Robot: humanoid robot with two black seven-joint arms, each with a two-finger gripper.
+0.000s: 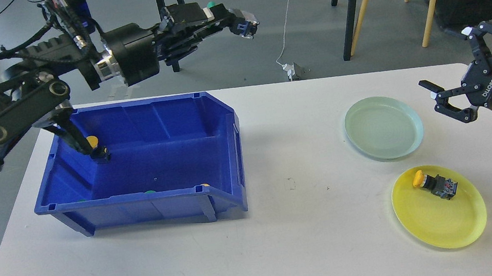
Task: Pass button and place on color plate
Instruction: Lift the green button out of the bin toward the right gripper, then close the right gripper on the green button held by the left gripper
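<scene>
Buttons are in three places. One yellow-capped button [435,182] with a black body lies on its side on the yellow plate [457,228], near the top left part of the plate. Another yellow-capped button [95,147] sits inside the blue bin [219,127], near the back left corner, partly hidden behind a black arm link. Small bits of green [150,191] and orange [204,184] peek over the bin's front wall, but they are too hidden to name. The left gripper [244,26] is held high up in the air, past the back edge of the white table [290,229], above the bin's right end. Its tips are close together around a small blue and grey part, and a bit of green shows on top of the hand, as it is pinching a green-capped button. The right gripper [450,68] floats just to the right of the pale green plate [417,143], above the table's right edge. Its two black fingers [481,34] are spread wide apart, and nothing is between them. The pale green plate lies just above the yellow plate, and both are well apart from the bin.
</scene>
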